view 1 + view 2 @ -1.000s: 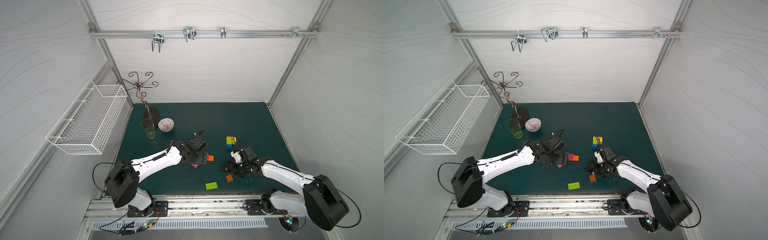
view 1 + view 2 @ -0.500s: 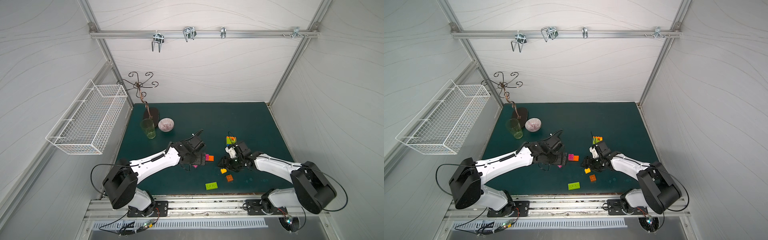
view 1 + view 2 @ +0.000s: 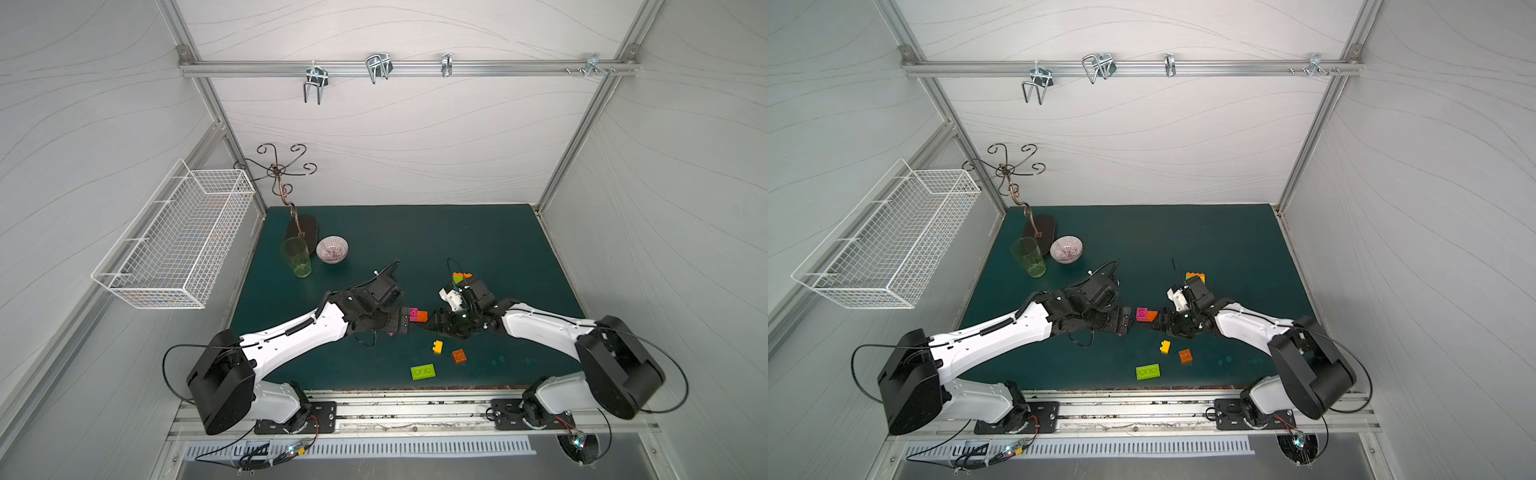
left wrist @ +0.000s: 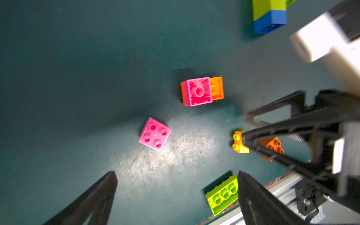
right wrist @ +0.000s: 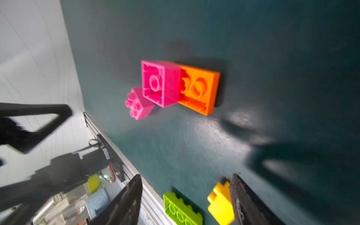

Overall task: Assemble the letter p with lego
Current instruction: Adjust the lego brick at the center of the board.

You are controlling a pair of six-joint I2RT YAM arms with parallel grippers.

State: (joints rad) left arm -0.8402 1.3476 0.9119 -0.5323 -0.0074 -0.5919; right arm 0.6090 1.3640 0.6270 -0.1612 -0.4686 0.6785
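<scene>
Left gripper (image 4: 176,173) gaping wide, empty; right gripper (image 5: 186,176) part-open, empty too, facing it. Magenta-orange pair (image 3: 417,315) lying between them, centre of bench (image 3: 478,241); loose magenta brick (image 4: 154,134) beside. Likely risk: grippers clashing or knocking pair apart, both crowding same spot.

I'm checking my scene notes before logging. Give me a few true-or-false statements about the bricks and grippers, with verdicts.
1. The magenta brick joined to an orange brick shows its hollow underside. True.
2. The left gripper grips a brick. False: it is open and empty.
3. The lime green brick lies near the front edge of the table. True.
4. The yellow brick sits on the lime green brick. False: it lies apart from it, on the table.
</scene>
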